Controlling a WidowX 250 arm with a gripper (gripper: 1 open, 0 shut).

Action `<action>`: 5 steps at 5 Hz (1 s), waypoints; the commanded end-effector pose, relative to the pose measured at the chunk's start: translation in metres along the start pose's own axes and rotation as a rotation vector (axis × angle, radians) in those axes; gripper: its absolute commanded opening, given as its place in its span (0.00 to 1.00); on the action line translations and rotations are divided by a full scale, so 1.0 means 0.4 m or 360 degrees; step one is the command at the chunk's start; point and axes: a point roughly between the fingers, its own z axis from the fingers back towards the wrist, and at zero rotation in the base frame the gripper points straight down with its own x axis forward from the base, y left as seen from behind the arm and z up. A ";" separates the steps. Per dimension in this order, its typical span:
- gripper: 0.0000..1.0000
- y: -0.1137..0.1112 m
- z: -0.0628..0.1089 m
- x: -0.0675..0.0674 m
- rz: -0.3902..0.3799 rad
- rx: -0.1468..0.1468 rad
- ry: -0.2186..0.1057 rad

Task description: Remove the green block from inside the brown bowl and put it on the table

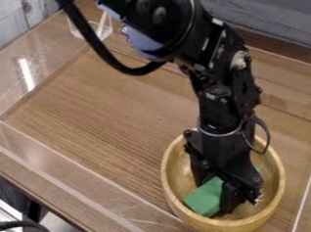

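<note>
Reaching straight down into the brown bowl (176,180), the gripper (225,192) has its two dark fingers (245,189) set low inside the bowl's cavity, close to its floor. The bowl serves as the reference point for all positions below.

Green block (206,197): inside the bowl, toward the near-left part of the cavity, lying against the inner floor. Its upper right portion is covered by the gripper body. One finger stands at the block's right edge and the other at its upper left, so the jaws bracket the block. The jaws appear closed against its sides, but the contact surfaces are hidden behind the fingers, so a firm grip cannot be confirmed. The block shows no visible gap beneath it and appears to rest on the bowl.

Arm: the black arm (201,47) rises from the bowl's centre, then bends up and to the left toward the top edge of the view. A blue-grey part is visible near the upper joint.

Table (105,111): wood-grain surface extending left of and behind the bowl. The bowl sits at the table's near-right area.

Clear acrylic wall (69,162): runs along the table edge to the left of and in front of the bowl.
</note>
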 end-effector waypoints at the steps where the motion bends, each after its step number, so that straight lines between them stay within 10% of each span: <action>1: 0.00 -0.001 0.037 0.018 0.0009 -0.0008 -0.0073; 5: 0.00 -0.004 0.067 0.001 0.0054 -0.0032 -0.0014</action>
